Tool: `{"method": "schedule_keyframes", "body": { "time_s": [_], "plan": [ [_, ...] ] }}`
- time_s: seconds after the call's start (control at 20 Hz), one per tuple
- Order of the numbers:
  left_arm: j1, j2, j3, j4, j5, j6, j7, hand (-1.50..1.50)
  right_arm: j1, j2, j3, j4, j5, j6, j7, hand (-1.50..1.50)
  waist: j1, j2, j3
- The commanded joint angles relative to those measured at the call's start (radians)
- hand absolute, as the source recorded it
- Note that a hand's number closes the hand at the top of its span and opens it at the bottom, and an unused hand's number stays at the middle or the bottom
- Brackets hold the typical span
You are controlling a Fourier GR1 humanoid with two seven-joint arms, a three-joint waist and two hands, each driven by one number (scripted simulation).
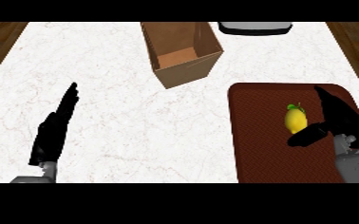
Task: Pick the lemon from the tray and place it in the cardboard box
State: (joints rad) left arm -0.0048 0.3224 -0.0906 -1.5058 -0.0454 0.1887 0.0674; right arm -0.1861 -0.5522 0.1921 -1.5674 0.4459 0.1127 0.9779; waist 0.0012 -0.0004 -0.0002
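Small yellow lemon with a green stem (296, 120) lies on the dark red-brown rectangular tray (263, 142), right side of the white marble bench (140, 118). Right hand (338, 119) sits just right of the lemon, released: fingers straight, thumb reaching under the fruit's lower end (contact cannot be confirmed). Open brown cardboard box (186, 73) stands well apart, up-left. Left hand (51, 133) rests open at the left.

White marble counter (140, 118) with faint reddish veining fills the view under even light, brown wood (8, 33) showing past both far corners, a pale dark-based object (254, 27) cut off at the far edge.
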Motion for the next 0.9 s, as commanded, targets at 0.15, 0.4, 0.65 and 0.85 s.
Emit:
{"method": "schedule_keyframes", "body": {
  "time_s": [0.15, 0.4, 0.65, 0.85],
  "plan": [
    [0.032, -0.001, 0.062, -0.025, -0.018, -0.059, -0.009, 0.00, -0.048, 0.110, -0.040, 0.130, 0.103, 0.011, -0.066, -1.50, 0.004, 0.001, 0.000],
    [0.028, -0.037, 0.080, -0.071, -0.048, -0.080, 0.033, 0.00, 0.019, 0.115, -0.108, 0.018, 0.132, 0.072, -0.058, -1.50, 0.000, -0.001, 0.000],
    [0.007, -0.039, 0.127, 0.045, -0.047, -0.125, -0.068, 0.00, 0.039, 0.168, -0.115, 0.092, 0.194, 0.021, -0.137, -1.50, -0.001, 0.000, 0.000],
    [-0.028, -0.104, 0.084, -0.015, -0.110, -0.073, 0.044, 0.00, -0.043, 0.202, -0.132, 0.141, 0.226, 0.051, -0.113, -1.50, 0.001, 0.001, 0.000]
  ]
}}
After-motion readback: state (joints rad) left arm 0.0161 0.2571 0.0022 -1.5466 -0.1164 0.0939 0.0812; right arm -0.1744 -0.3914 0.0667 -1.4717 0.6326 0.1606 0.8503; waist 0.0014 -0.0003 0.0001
